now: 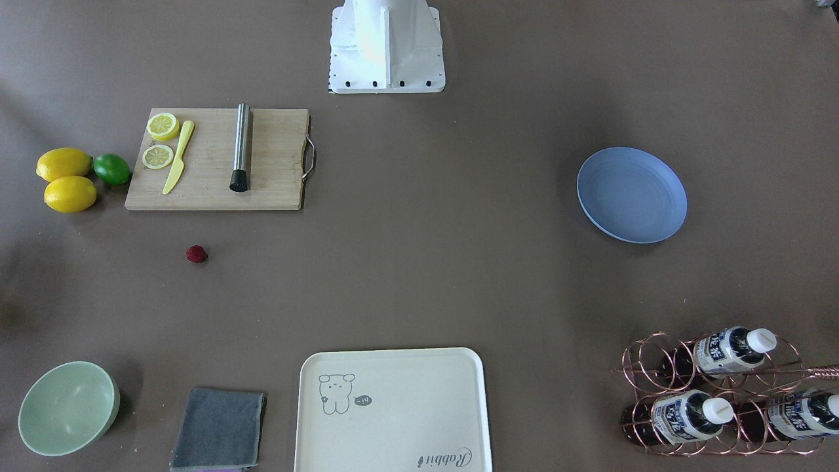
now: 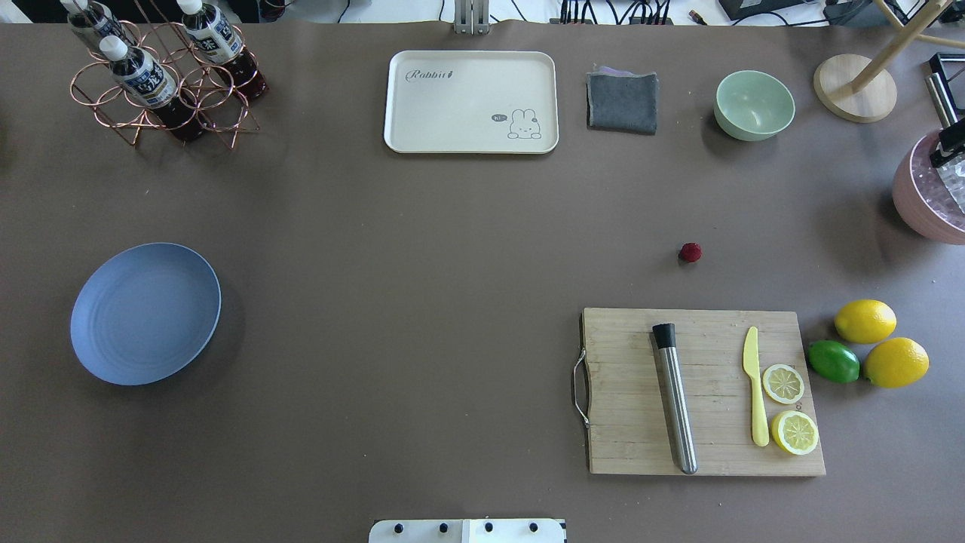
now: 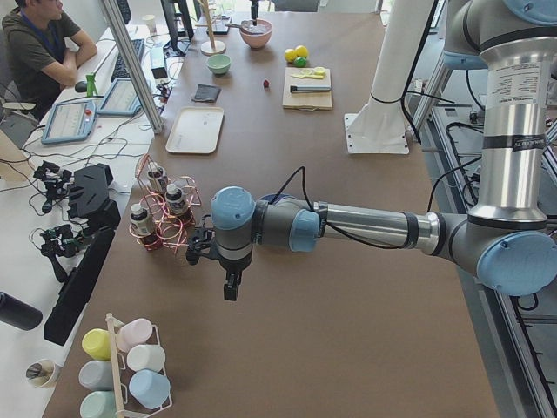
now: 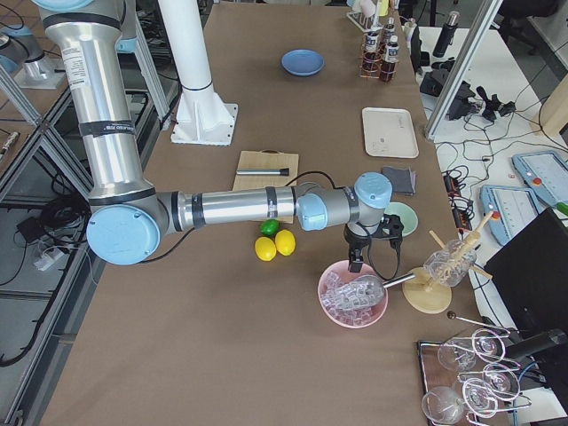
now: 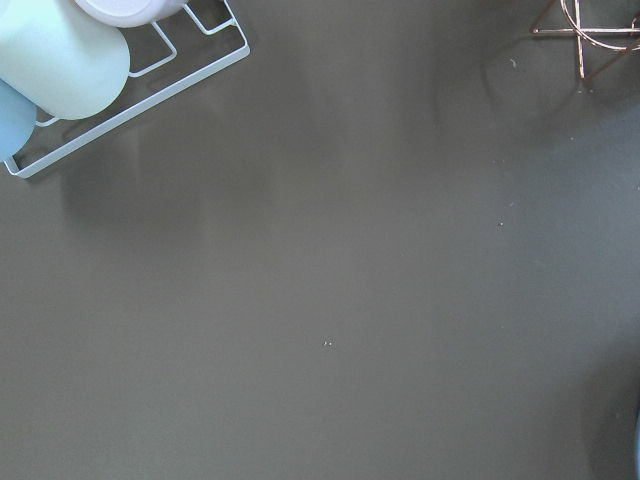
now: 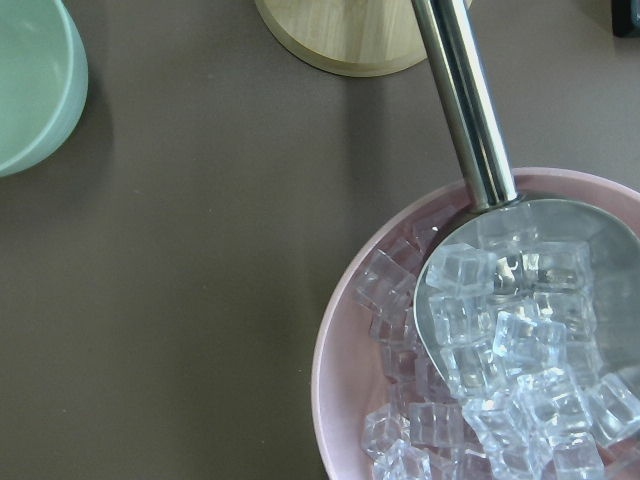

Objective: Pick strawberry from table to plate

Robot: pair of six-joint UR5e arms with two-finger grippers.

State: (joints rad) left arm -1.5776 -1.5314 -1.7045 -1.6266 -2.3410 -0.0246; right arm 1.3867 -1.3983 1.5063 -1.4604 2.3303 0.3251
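The strawberry (image 1: 196, 254) (image 2: 690, 253), small and dark red, lies on the brown table (image 2: 422, 249) just beyond the cutting board (image 2: 701, 392). The light-blue plate (image 1: 631, 195) (image 2: 145, 313) sits bare on the table's opposite side. My left gripper (image 3: 228, 287) hangs over the table's left end beside the bottle rack (image 3: 161, 218); I cannot tell whether it is open or shut. My right gripper (image 4: 355, 264) hovers over the pink bowl of ice (image 4: 353, 297) at the right end, far from the strawberry; its state cannot be told either. Neither wrist view shows fingers.
The board carries a steel muddler (image 2: 675, 400), a yellow knife (image 2: 754, 385) and lemon slices (image 2: 788, 407). Two lemons (image 2: 878, 339) and a lime (image 2: 833, 360) lie beside it. A cream tray (image 2: 471, 102), grey cloth (image 2: 622, 102) and green bowl (image 2: 754, 104) line the far edge.
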